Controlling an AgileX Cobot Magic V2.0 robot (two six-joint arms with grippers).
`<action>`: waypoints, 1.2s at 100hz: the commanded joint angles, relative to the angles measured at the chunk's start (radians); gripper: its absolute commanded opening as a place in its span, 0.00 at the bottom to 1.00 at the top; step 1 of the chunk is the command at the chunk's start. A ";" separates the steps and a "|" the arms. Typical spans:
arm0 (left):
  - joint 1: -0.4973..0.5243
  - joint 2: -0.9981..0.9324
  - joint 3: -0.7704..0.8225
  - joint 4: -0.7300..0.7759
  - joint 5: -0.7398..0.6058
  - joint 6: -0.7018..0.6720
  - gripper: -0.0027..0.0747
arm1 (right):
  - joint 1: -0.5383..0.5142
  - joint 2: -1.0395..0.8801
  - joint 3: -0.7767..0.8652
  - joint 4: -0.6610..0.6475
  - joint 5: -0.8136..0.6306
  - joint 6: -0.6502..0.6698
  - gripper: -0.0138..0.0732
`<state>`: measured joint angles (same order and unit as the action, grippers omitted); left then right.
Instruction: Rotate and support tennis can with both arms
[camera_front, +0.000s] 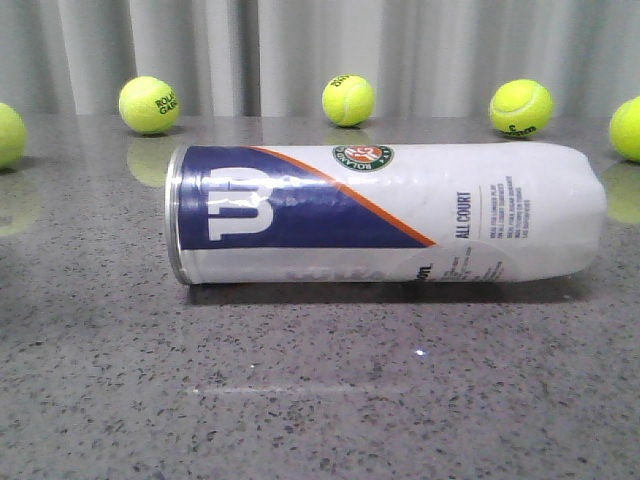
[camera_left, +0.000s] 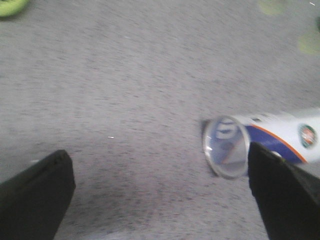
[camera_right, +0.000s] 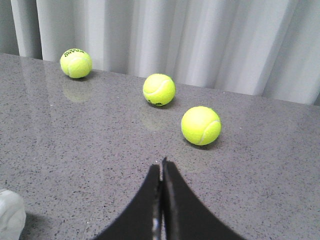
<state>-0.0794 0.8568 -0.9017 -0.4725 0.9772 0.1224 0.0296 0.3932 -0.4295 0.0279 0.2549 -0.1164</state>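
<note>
Whitish plastic tennis can, cylindrical w/ silver rim, lies on speckled table.

Front view: neither arm visible. Outermost balls, one left of the can and one right of it, cut by frame edges.

Left wrist view: whole frame motion-blurred; can runs off frame, partly behind a finger.

Right wrist view: only a white corner of the can shows.

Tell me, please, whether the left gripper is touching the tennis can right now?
Apart. The left wrist view shows the left gripper wide open with bare table between its fingers, while the tennis can lies beyond the fingertips, ungrasped.
</note>
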 joint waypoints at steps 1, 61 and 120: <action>0.002 0.052 -0.033 -0.165 -0.023 0.094 0.86 | -0.008 0.003 -0.026 -0.006 -0.087 0.001 0.08; -0.145 0.390 -0.033 -0.663 0.082 0.376 0.85 | -0.008 0.003 -0.026 -0.006 -0.087 0.001 0.08; -0.340 0.590 -0.033 -0.885 0.024 0.527 0.43 | -0.008 0.003 -0.026 -0.006 -0.087 0.001 0.08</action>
<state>-0.4111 1.4755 -0.9017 -1.2770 1.0005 0.6209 0.0296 0.3932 -0.4295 0.0279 0.2549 -0.1164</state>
